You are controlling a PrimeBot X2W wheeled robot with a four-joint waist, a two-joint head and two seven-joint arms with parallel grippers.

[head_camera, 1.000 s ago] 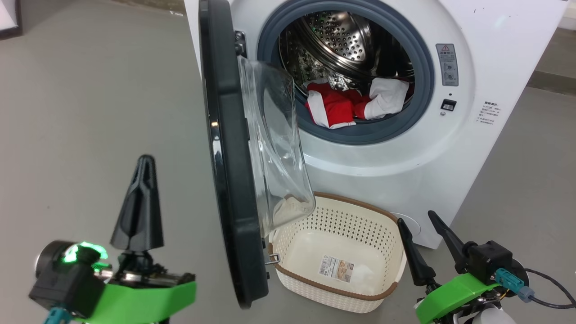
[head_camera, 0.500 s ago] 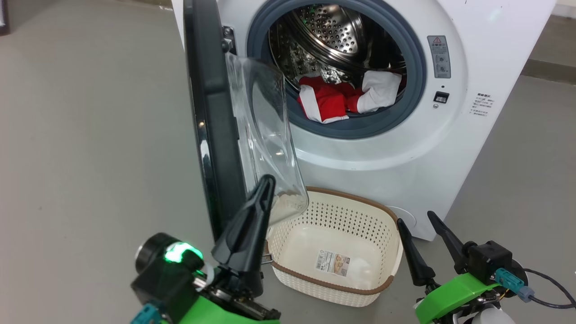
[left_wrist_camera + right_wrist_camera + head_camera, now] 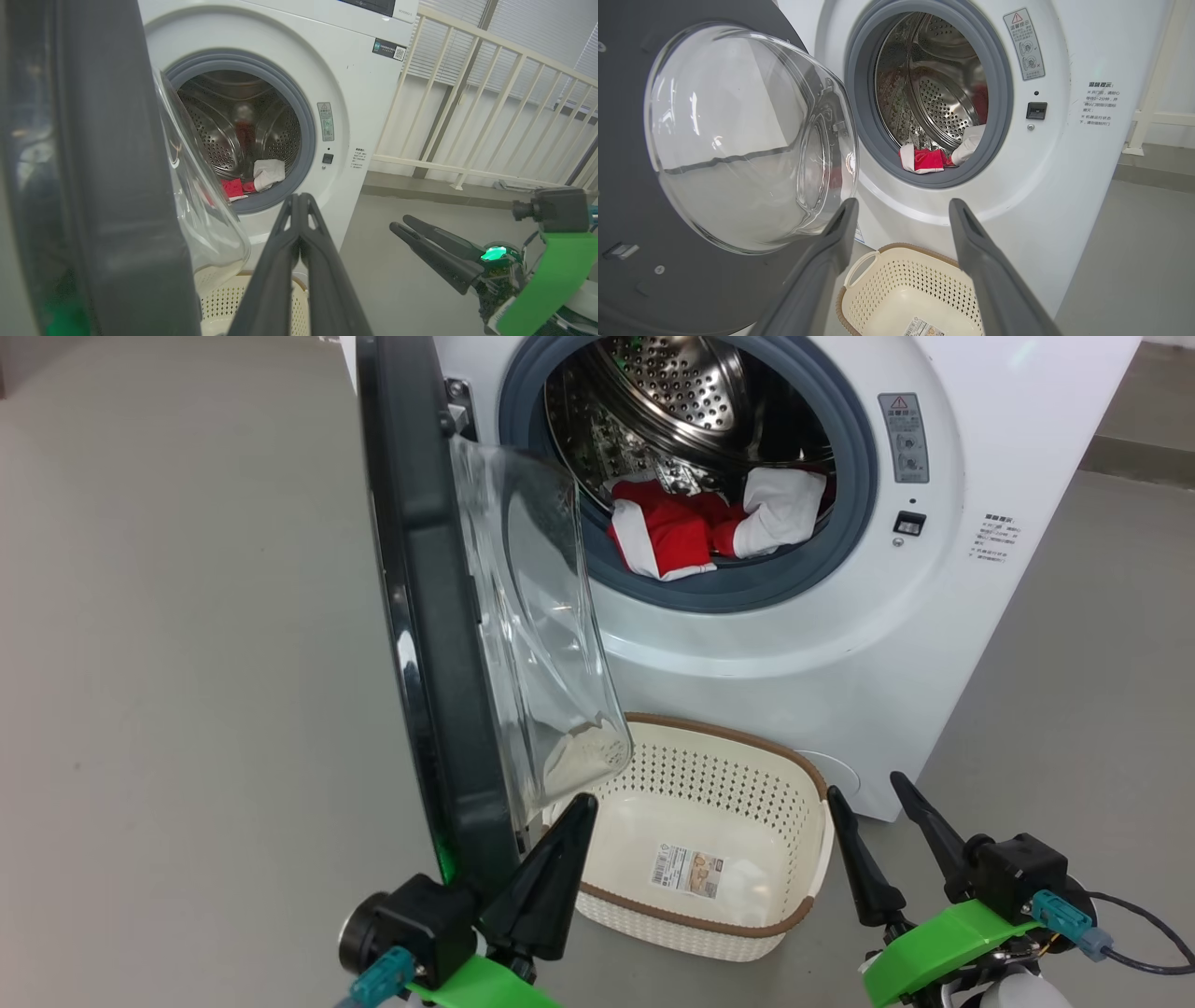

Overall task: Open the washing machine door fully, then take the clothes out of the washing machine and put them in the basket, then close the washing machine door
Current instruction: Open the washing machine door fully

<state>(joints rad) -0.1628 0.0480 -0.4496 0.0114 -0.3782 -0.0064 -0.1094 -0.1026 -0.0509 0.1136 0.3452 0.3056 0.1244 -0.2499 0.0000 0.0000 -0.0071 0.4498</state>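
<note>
Black door (image 3: pixel 420 616): it stands about half open, edge-on to me, with its see-through glass bowl (image 3: pixel 532 616) bulging out to the right. A moment ago my left arm was out on the door's left side. Now it has come round to the glass side, low down. I think that lets me push the door wider.
Left gripper (image 3: pixel 577 812): fingers pressed tight together, holding nothing, right by the door's bottom edge. I cannot tell if it touches.
Basket (image 3: pixel 747 747): cream with little holes and a brown rim, on the floor in front of the washing machine (image 3: pixel 840 663). It has just a paper label inside.
Clothes (image 3: pixel 681 532): a red piece with white trim and a white piece, soft and crumpled, lying at the front lip of the shiny drum. None are out yet.
Right gripper (image 3: pixel 864 786): fingers spread wide, empty, just right of the basket.
</note>
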